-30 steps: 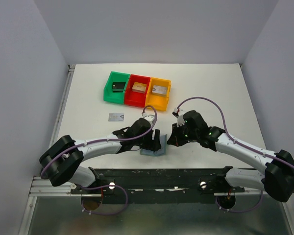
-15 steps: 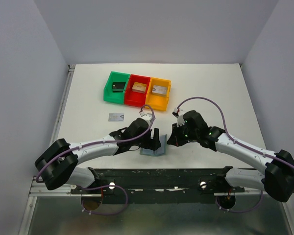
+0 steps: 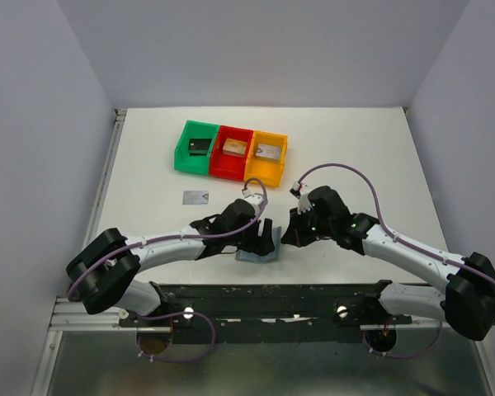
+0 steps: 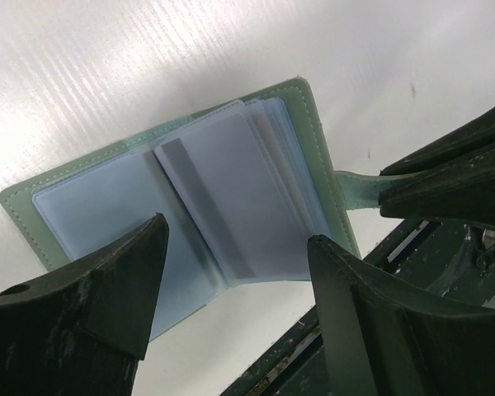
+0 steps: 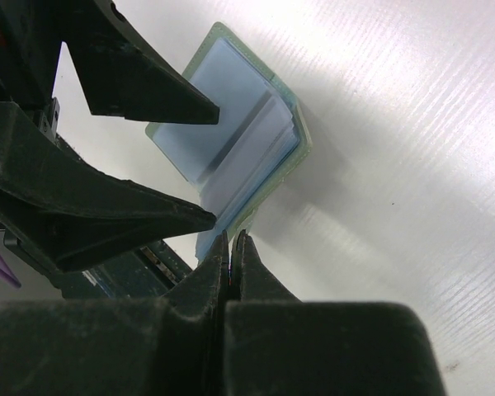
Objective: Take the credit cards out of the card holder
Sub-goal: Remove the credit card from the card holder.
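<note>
The card holder (image 3: pixel 256 256) lies open near the table's front edge, grey-green outside with pale blue-grey sleeves (image 4: pixel 231 190) fanned up. A grey band shows through one sleeve; I cannot tell what is inside. My right gripper (image 5: pixel 231 237) is shut on the holder's small side tab (image 4: pixel 359 188), at its right (image 3: pixel 287 235). My left gripper (image 4: pixel 235 235) hangs open just above the sleeves, one finger to each side, touching nothing. One silvery credit card (image 3: pixel 196 196) lies flat on the table to the upper left.
Green (image 3: pixel 181 155), red (image 3: pixel 217 163) and orange (image 3: pixel 277 169) bins stand in a row behind the arms, each with a small block inside. The black base rail (image 3: pixel 272 297) runs just in front of the card holder.
The left arm's elbow swung out to the left and came back. Its open gripper stays over the card holder. The right gripper has not moved.
</note>
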Controlling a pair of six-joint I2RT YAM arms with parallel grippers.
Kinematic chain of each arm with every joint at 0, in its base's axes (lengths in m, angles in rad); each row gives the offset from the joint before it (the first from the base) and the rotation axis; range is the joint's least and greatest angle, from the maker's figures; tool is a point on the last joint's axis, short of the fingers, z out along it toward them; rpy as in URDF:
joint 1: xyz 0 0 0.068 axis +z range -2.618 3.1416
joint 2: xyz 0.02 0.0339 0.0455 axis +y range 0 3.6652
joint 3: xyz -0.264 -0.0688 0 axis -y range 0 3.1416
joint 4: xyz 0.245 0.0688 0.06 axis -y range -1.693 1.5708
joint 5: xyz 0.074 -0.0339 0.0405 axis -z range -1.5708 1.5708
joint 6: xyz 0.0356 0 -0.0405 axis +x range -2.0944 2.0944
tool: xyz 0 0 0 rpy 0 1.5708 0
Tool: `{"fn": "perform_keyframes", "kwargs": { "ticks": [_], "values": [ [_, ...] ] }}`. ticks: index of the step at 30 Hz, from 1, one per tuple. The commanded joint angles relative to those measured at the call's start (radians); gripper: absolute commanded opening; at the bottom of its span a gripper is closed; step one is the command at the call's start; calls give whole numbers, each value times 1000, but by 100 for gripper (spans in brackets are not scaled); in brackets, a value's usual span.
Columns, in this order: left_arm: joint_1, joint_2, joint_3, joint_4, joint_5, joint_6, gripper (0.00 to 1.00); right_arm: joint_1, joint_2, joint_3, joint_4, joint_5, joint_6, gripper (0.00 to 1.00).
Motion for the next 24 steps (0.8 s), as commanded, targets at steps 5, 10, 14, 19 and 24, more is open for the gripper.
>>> {"fn": "perform_keyframes", "kwargs": {
  "ticks": [5,10,14,19,24],
  "values": [
    [-17,47,60,8,35,24,82,-5,6,11,-3,-23,-14,0],
    [-18,65,67,-2,31,27,81,-5,4,11,-6,-21,-14,0],
    [-20,73,66,-26,18,25,79,-5,4,14,-9,-17,-19,0],
    [-17,62,63,-54,-21,19,76,-6,9,18,-12,-17,-19,0],
    [-18,33,57,-97,-77,13,75,-5,7,16,-12,-14,-20,0]
  ]
}}
